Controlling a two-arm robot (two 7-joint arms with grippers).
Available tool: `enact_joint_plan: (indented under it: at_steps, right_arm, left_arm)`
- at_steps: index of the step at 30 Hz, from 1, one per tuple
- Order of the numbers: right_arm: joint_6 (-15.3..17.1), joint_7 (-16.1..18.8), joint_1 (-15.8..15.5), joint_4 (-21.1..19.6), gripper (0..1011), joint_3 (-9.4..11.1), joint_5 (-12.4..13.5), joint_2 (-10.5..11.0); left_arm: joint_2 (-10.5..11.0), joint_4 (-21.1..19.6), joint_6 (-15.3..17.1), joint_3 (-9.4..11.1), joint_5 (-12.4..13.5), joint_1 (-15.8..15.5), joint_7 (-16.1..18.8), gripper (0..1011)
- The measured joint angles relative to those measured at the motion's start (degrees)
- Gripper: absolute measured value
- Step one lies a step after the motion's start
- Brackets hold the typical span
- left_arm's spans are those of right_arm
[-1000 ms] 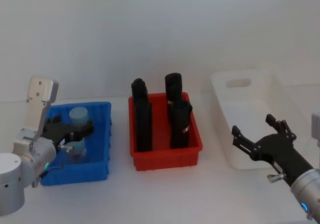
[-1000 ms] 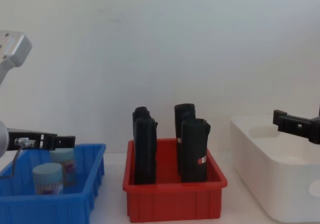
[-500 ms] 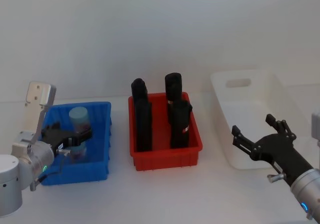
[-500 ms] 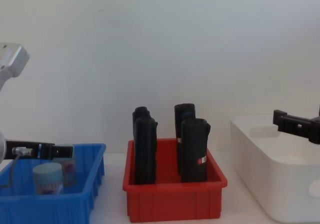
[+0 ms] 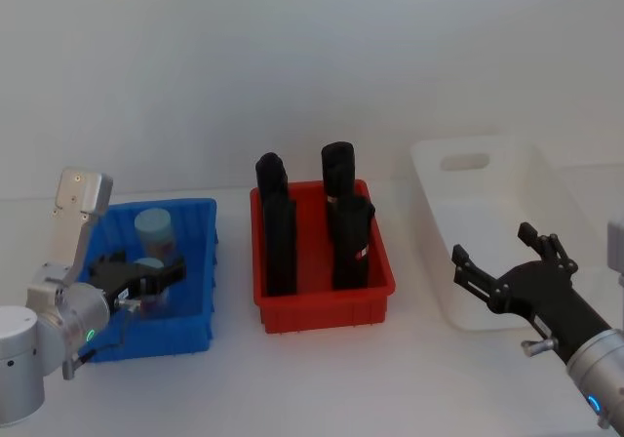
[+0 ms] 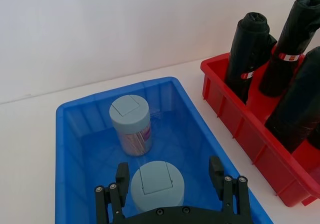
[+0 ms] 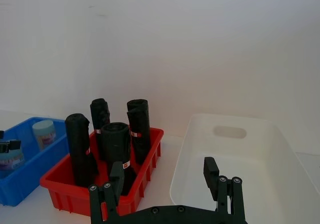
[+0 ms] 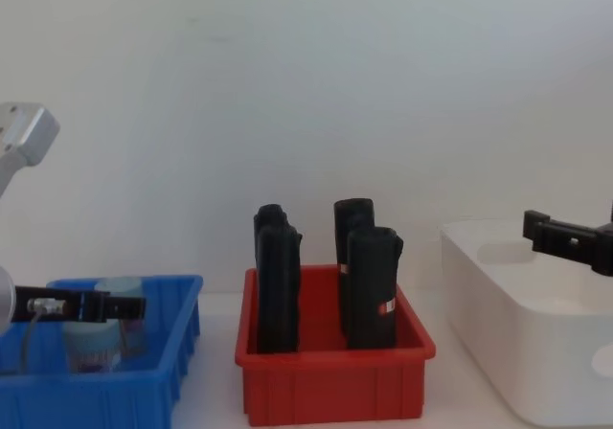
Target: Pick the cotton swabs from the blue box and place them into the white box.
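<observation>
The left gripper [image 6: 169, 174] sits low inside the blue box [image 6: 95, 154], its black fingers spread wide. Between them stands a cotton swab jar [image 6: 156, 185]: a small clear cylinder with a smooth pale blue flip lid. One finger is just beside the lid and the other is a little apart, so nothing is pinched. Just beyond the fingertips, toward the bin's back wall, a second cotton swab jar [image 6: 131, 124] stands upright, with tan sticks and a purplish-pink label showing through its clear side. The box is a shallow, glossy plastic rectangle with a rimmed edge.

To this claw's right, past the blue wall, a red bin [image 5: 322, 305] of the same shape holds four tall black rolls [image 5: 280, 232], wrinkled and upright, some with red bands. It stands between the blue box and the white box [image 8: 498, 324], a larger smooth tub with rounded corners. The right gripper [image 5: 492, 244] hovers spread open at that tub's near side. Everything rests on a plain white table [image 5: 322, 378].
</observation>
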Motion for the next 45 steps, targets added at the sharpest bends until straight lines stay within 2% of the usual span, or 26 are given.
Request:
enact_joint_plan:
  at_steps: [21,27,28,29,30,31,32,40,45]
  right_arm:
    - [0.0,0.0,0.0,0.0,1002,0.0,0.0,0.0]
    - [0.0,0.0,0.0,0.0,1002,0.0,0.0,0.0]
    - [0.0,0.0,0.0,0.0,1002,0.0,0.0,0.0]
    - [0.0,0.0,0.0,0.0,1002,0.0,0.0,0.0]
    - [0.0,0.0,0.0,0.0,1002,0.0,0.0,0.0]
    - [0.0,0.0,0.0,0.0,1002,0.0,0.0,0.0]
    - [0.0,0.0,0.0,0.0,1002,0.0,0.0,0.0]
    - [0.0,0.0,0.0,0.0,1002,0.0,0.0,0.0]
    - [0.0,0.0,0.0,0.0,1002,0.0,0.0,0.0]
  left_arm:
    - [-0.4,2.78,0.35,0.32,2.91,-0.64,0.02,993]
    - [-0.51,3.56,-0.31,0.39,3.53,-0.83,-0.69,834]
    - [-0.52,3.69,-0.58,0.4,3.71,-0.85,-0.88,834]
    - [-0.52,3.76,-0.69,0.4,3.79,-0.86,-0.95,762]
    - [-0.53,3.81,-0.79,0.4,3.85,-0.86,-1.02,762]
    - [-0.53,3.86,-1.03,0.41,4.02,-0.87,-1.18,700]
    - [-0.53,3.88,-1.1,0.4,4.06,-0.86,-1.21,686]
    - [-0.38,3.32,-1.99,0.33,4.7,-0.68,-1.6,670]
    - [-0.08,1.6,-2.22,0.14,5.15,-0.32,-1.8,670]
